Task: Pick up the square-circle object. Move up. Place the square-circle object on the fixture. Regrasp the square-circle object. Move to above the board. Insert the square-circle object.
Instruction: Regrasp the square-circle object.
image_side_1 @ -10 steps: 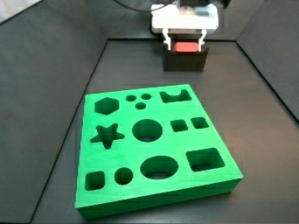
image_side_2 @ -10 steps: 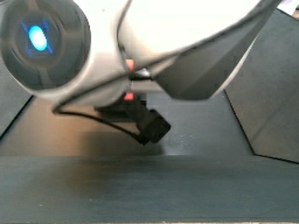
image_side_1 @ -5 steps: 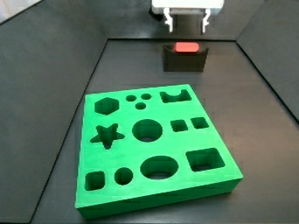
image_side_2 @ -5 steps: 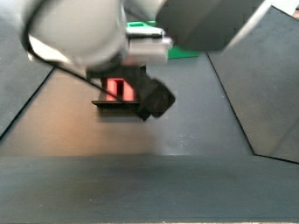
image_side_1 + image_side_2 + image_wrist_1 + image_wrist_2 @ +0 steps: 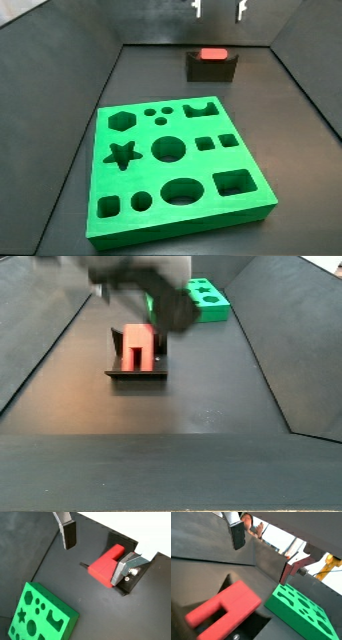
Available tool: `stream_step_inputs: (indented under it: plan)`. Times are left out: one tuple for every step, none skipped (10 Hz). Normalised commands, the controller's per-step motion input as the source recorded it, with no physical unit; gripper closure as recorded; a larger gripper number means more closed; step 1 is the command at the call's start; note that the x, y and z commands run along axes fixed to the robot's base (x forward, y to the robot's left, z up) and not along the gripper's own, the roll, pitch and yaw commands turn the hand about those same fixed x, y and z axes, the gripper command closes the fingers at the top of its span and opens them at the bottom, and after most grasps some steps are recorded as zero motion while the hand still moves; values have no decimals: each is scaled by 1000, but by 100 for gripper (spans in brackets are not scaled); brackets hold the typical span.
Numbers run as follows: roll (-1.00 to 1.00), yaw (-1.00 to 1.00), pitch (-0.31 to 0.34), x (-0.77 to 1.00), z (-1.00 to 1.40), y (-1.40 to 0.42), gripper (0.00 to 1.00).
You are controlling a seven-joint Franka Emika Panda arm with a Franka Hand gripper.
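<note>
Side views both give us the small red plastic peg, the square-circle object [image 5: 211, 54], lying on top of the small dark notched block, the fixture [image 5: 211, 70], at the far end of the dark floor. From the opposite side [image 5: 138, 346] we see the peg stretched lengthwise along the fixture [image 5: 136, 374], with nothing gripping it.

We find the gripper [image 5: 219, 9] high above the fixture, only its two fingertips showing at the upper edge of a side view, tilted well off straight down and well apart from the peg. In another side view the arm is only a blurred dark mass [image 5: 147, 286] over the peg, so we cannot read its pose there with confidence.

Both wrist views show the flat silver fingers with dark pads spread wide, one finger [image 5: 67, 532] and its partner [image 5: 127, 569] on either side of the peg [image 5: 105, 563], neither touching it; the gripper [image 5: 264, 554] holds nothing.

The wrist views show the open gap between the fingers. The large bright green slab with shaped cut-outs, the board [image 5: 177, 165], lies nearer the camera than the fixture, and appears whole in just that side view.
</note>
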Motion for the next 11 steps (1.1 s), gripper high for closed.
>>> stream_step_inputs:
  plan:
    - [1000,30,50,-94,768,-794,0]
    - [1000,30,50,-70,619,-674,0]
    - [1000,29,50,-35,303,-411,0]
    - [1000,30,49,-15,82,-209,0]
    - [1000,30,50,0,29,-37,0]
    - [1000,30,51,-1,39,-25,0]
    - [1000,31,48,-7,25,-42,0]
    - [1000,31,44,-8,12,-32,0]
    - [1000,33,40,-9,6,-23,0]
    - [1000,33,39,-8,10,-23,0]
    - [1000,35,36,-5,10,-22,0]
